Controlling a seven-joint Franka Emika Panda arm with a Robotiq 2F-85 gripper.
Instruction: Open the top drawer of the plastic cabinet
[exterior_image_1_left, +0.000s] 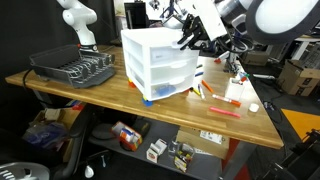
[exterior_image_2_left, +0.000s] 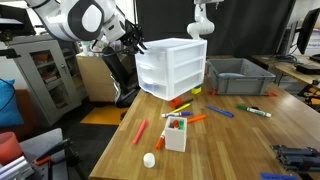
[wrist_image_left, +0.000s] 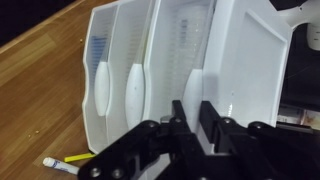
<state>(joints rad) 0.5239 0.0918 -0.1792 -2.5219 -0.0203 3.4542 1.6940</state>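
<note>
The white plastic cabinet (exterior_image_1_left: 158, 68) with three drawers stands on the wooden table and shows in both exterior views (exterior_image_2_left: 172, 70). In the wrist view it lies sideways, with three oval handles in a row. My gripper (wrist_image_left: 193, 108) has its two black fingers close together on either side of the top drawer's handle (wrist_image_left: 192, 88), at the right of that row. In the exterior views the gripper (exterior_image_1_left: 190, 42) (exterior_image_2_left: 140, 45) sits at the front of the top drawer (exterior_image_1_left: 170, 46). The drawer front looks flush with the other two.
A black dish rack (exterior_image_1_left: 72, 68) stands at one table end and a grey bin (exterior_image_2_left: 238, 78) sits behind the cabinet. Several markers (exterior_image_2_left: 192, 119), a small white box (exterior_image_2_left: 175, 134) and a white cap (exterior_image_2_left: 149, 159) lie on the table. A second white arm (exterior_image_2_left: 202, 20) stands at the back.
</note>
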